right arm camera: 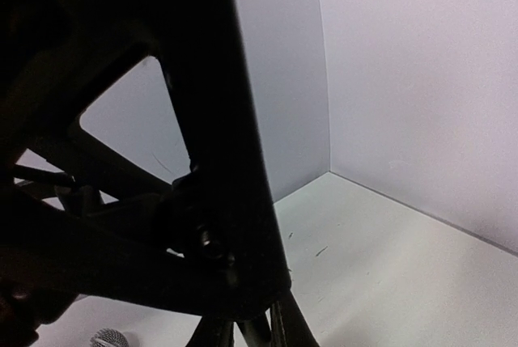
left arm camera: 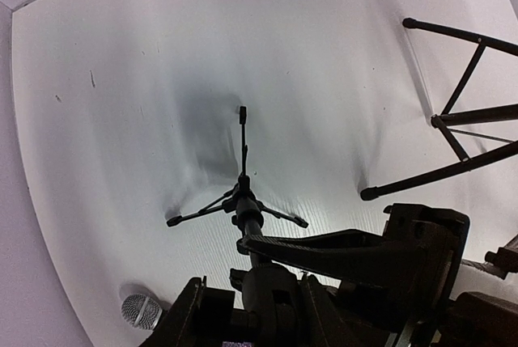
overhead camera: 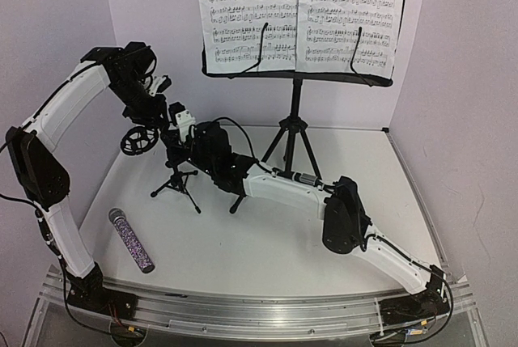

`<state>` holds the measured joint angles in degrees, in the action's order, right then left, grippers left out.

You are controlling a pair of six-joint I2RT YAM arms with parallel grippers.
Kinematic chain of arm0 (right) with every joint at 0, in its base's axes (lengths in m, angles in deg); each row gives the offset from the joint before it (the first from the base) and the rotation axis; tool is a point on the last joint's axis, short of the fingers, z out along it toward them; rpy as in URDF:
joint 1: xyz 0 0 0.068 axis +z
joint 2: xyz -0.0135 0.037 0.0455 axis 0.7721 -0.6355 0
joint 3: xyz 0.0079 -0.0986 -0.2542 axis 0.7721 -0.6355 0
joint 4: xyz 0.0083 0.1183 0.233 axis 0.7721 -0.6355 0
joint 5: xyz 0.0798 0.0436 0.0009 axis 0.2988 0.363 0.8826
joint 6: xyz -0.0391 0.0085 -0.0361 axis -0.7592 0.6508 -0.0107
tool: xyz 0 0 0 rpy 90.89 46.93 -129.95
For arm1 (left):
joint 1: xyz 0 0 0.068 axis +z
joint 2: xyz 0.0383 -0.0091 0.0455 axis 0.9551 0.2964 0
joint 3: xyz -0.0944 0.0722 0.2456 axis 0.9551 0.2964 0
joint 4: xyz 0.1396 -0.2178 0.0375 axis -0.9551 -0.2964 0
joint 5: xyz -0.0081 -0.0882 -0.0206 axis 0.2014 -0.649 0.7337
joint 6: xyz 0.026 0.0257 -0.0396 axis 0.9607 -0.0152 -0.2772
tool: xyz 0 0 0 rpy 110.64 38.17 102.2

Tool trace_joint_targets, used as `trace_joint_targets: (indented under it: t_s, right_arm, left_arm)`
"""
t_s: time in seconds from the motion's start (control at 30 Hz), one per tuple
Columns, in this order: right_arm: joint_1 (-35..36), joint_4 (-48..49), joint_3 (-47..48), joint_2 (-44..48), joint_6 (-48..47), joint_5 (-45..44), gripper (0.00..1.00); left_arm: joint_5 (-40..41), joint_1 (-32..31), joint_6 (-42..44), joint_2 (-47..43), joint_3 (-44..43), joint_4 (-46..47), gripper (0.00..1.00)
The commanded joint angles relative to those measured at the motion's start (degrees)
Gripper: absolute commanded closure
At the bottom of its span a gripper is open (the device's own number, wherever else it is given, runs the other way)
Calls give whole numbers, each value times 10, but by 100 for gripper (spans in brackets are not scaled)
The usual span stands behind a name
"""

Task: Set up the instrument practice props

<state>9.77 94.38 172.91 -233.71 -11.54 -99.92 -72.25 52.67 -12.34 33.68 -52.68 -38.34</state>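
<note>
The small black tripod mic stand (overhead camera: 176,179) stands at the left middle of the table. My left gripper (overhead camera: 159,124) is shut on its top from above, its fingers (left arm camera: 186,315) flanking the stand's head (left arm camera: 271,298). My right gripper (overhead camera: 180,133) reaches in from the right, and one of its fingers (left arm camera: 324,248) lies against the pole just under the head. The purple glitter microphone (overhead camera: 131,239) lies flat near the front left, and its mesh head (left arm camera: 142,311) shows below. At the back, the black music stand (overhead camera: 295,112) stands upright and carries white sheet-music pages (overhead camera: 299,11).
The music stand's tripod legs (left arm camera: 453,133) spread just right of the mic stand. White walls close the back and both sides. A metal rail (overhead camera: 259,315) runs along the near edge. The right wrist view is mostly filled by my dark left gripper.
</note>
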Motion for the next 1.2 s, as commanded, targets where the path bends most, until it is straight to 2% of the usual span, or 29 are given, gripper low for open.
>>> trace_joint_targets:
  t_s: [0.0,0.07,0.13,0.2,0.27,0.37,0.5,0.57,0.83,0.97,1.03,1.17]
  right_arm:
    - [-3,19,18,-6,4,6,91]
    - [-3,20,14,-3,6,4,98]
    - [-3,21,3,6,7,0,100]
    - [-6,21,-18,22,15,0,100]
    - [-9,23,-44,41,25,8,100]
    - [-11,25,-82,70,28,37,100]
    - [-15,36,-138,113,44,88,100]
    - [-17,46,-166,132,53,109,100]
    - [-18,47,-252,190,51,182,100]
    - [-18,48,-293,222,42,271,100]
    - [-18,49,-318,244,41,306,100]
    - [-17,48,-371,289,40,361,100]
  left_arm:
    - [-32,-6,-6,12,-3,-29,100]
    - [-34,-6,-5,11,-4,-28,100]
    - [-45,-6,-3,10,-6,-27,98]
    - [-63,-6,4,9,-15,-26,74]
    - [-74,-6,16,10,-32,-26,58]
    - [-81,-5,40,15,-70,-23,27]
    - [-86,-5,76,7,-146,-4,2]
    - [-97,-4,98,-16,-153,20,0]
    - [-159,4,134,-133,-69,118,0]
    - [-236,79,169,-179,30,161,1]
    - [-271,108,194,-199,88,179,5]
    - [-348,113,241,-244,200,207,18]
